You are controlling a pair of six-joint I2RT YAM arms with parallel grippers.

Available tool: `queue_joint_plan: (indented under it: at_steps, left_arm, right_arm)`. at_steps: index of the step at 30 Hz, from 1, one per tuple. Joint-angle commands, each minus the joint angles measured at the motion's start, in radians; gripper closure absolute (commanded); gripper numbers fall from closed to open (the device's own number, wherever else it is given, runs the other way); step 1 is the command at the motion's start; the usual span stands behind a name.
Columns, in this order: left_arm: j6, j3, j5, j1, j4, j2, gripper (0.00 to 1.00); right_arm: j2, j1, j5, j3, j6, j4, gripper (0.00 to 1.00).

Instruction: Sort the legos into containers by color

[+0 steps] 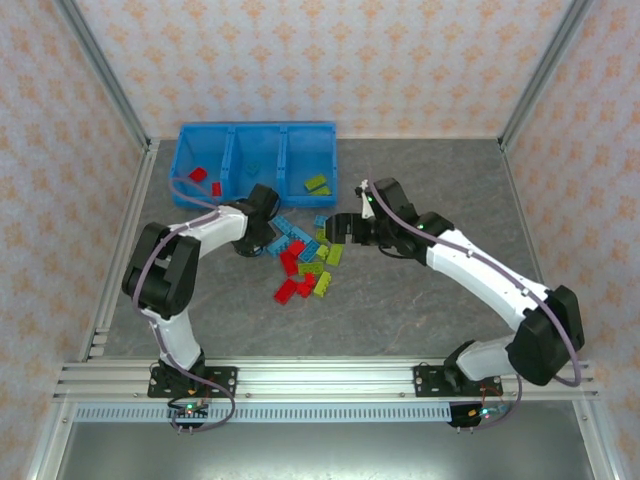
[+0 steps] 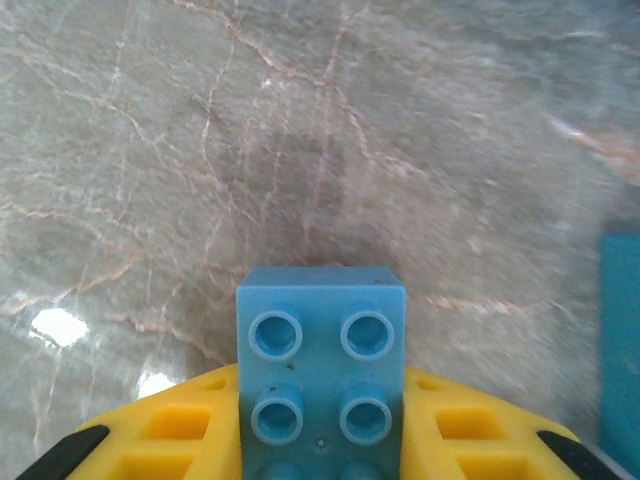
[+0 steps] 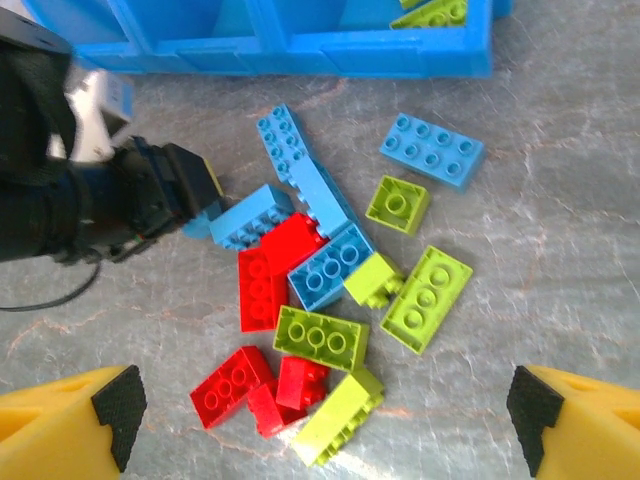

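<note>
A light blue lego [image 2: 320, 340] sits studs-up between the yellow fingers of my left gripper [image 2: 320, 410], which is shut on it. Seen from the right wrist, that left gripper [image 3: 205, 190] holds the brick [image 3: 240, 218] at the left edge of the pile. The loose legos [image 1: 300, 265] in red, light blue and lime green lie mid-table. My right gripper [image 3: 325, 402] hovers open over the pile's right side, with nothing between its fingers. The blue containers [image 1: 257, 128] stand behind; red bricks [image 1: 199, 175] lie in the left compartment and lime ones [image 1: 316, 184] in the right.
Patterned walls with metal posts close in the table at the back and sides. A rail runs along the near edge at the arm bases. The right arm's wrist [image 1: 385, 215] hangs just right of the pile. A blue edge [image 2: 620, 340] shows at the right of the left wrist view.
</note>
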Motion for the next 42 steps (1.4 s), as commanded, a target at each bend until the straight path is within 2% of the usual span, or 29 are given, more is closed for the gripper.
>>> queue_joint_plan:
  at_steps: [1,4,7,12,15,21,25,28,30,34,36,39,42]
  left_arm:
    - [0.008,0.022,-0.043,-0.011,-0.079,-0.183,0.73]
    - [0.066,0.101,-0.067,-0.011,-0.14,-0.268,0.73]
    - [0.162,0.248,-0.142,-0.011,-0.219,-0.255,0.73]
    - [0.285,0.555,-0.247,0.001,-0.31,-0.063,0.71]
    - [0.328,0.718,-0.273,0.018,-0.321,0.083,0.71]
    - [0.371,0.975,-0.222,0.082,-0.337,0.34,0.65]
    - [0.436,1.079,-0.193,0.099,-0.305,0.437,0.57]
    - [0.467,1.146,-0.162,0.111,-0.308,0.492,0.46]
    - [0.466,1.194,-0.141,0.117,-0.339,0.516,0.45]
    - [0.465,1.185,-0.093,0.118,-0.364,0.473,0.47]
    - [0.448,1.104,-0.05,0.114,-0.347,0.39,0.48]
    - [0.365,0.813,0.029,0.095,-0.237,0.154,0.48]
    - [0.297,0.492,0.023,0.028,-0.14,-0.11,0.47]
  right_arm:
    - [-0.073,0.004,0.006,-0.03,0.035,-0.034,0.04]
    - [-0.12,0.004,-0.007,-0.051,0.058,-0.017,0.04]
    - [-0.128,0.004,-0.013,-0.043,0.065,-0.011,0.04]
    - [-0.11,0.007,-0.034,0.008,0.054,-0.046,0.04]
    - [-0.11,0.007,-0.04,0.04,0.056,-0.089,0.04]
    - [-0.158,0.007,-0.038,0.059,0.074,-0.145,0.04]
    - [-0.211,0.007,-0.026,0.054,0.09,-0.167,0.04]
    - [-0.223,0.007,-0.011,0.069,0.106,-0.197,0.04]
    - [-0.223,0.007,-0.007,0.081,0.12,-0.209,0.04]
    - [-0.22,0.008,0.025,0.107,0.148,-0.219,0.04]
    - [-0.222,0.008,0.04,0.109,0.154,-0.221,0.05]
    - [-0.226,0.008,0.083,0.1,0.163,-0.248,0.05]
    - [-0.252,0.008,0.113,0.076,0.184,-0.275,0.05]
